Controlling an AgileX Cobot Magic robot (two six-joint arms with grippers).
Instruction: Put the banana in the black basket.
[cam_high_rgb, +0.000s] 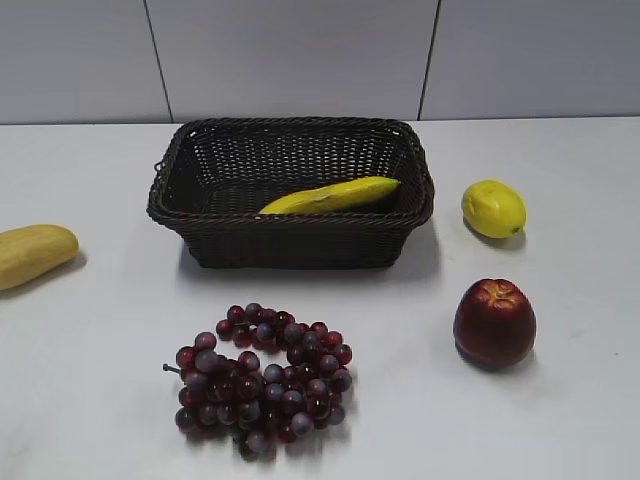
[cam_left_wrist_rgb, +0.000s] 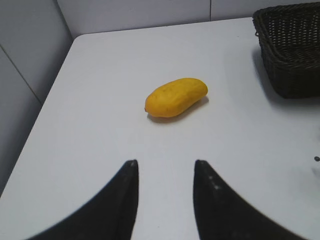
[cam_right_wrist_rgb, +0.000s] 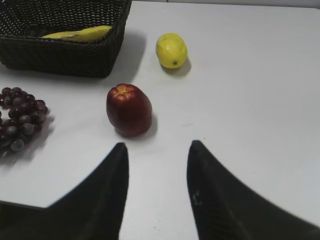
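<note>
Exterior view: banana (cam_high_rgb: 330, 196) inside black basket (cam_high_rgb: 200, 215), long axis roughly 8-to-2 o'clock, tip toward right wall. Right wrist view: banana at 10 o'clock from right gripper (cam_right_wrist_rgb: 157, 155), jaws spread, empty, nearer arm. Left gripper (cam_left_wrist_rgb: 165, 172) jaws spread, empty, over bare worktop (cam_left_wrist_rgb: 100, 75). Placement judged complete.

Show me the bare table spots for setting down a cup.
Free: between the mango and basket; right of the lemon and apple. Crowded: grapes fill the middle front.
</note>
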